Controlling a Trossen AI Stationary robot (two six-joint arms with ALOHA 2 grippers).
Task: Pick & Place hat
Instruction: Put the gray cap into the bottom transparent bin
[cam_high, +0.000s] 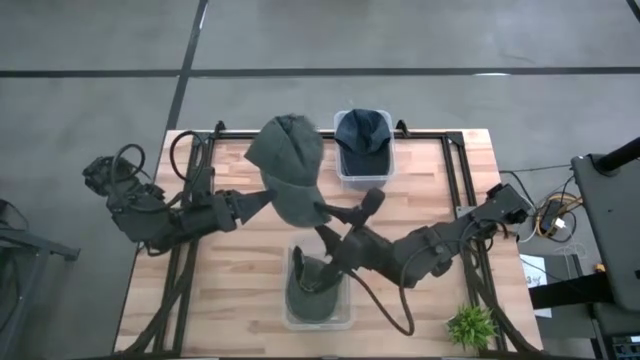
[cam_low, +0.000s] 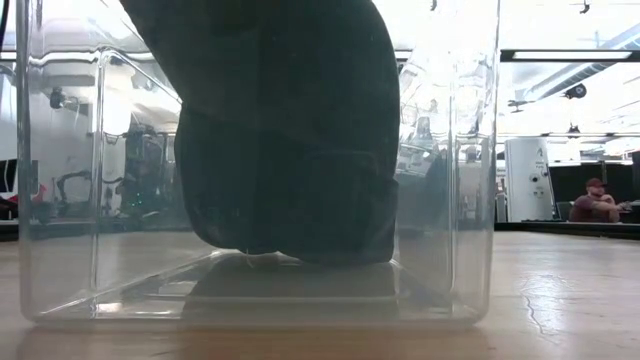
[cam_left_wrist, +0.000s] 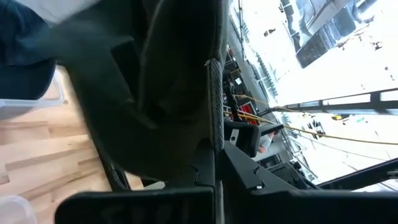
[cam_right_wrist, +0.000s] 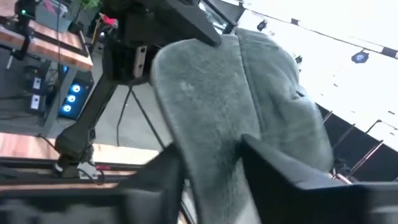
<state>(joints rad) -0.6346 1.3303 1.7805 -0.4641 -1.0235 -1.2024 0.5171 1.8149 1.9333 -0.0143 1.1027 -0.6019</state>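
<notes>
Overhead, both arms are sharing the grey-green fabric cap (cam_high: 288, 165), lifted between the far clear plastic bin (cam_high: 363, 170) holding a navy cap (cam_high: 362, 131) and the near bin (cam_high: 318, 315), probably for a handover. Wrist-side, the right gripper (cam_right_wrist: 211, 180) is closing on the cap; the left gripper (cam_left_wrist: 214, 134) is clamping its edge.

Mid-worktop is crowded: the grey cap (cam_high: 287, 165) hangs between the left pincer (cam_high: 262, 196) and the right pincer (cam_high: 330, 222), whose arms cross the centre. The near clear bin (cam_high: 318, 300) is filled by a dark green hat (cam_high: 315, 285); the far bin (cam_high: 364, 160) holds a navy cap (cam_high: 362, 130). Bare worktop (cam_high: 240, 280) lies open at near left, and a small plant (cam_high: 470, 325) blocks the near right corner.
</notes>
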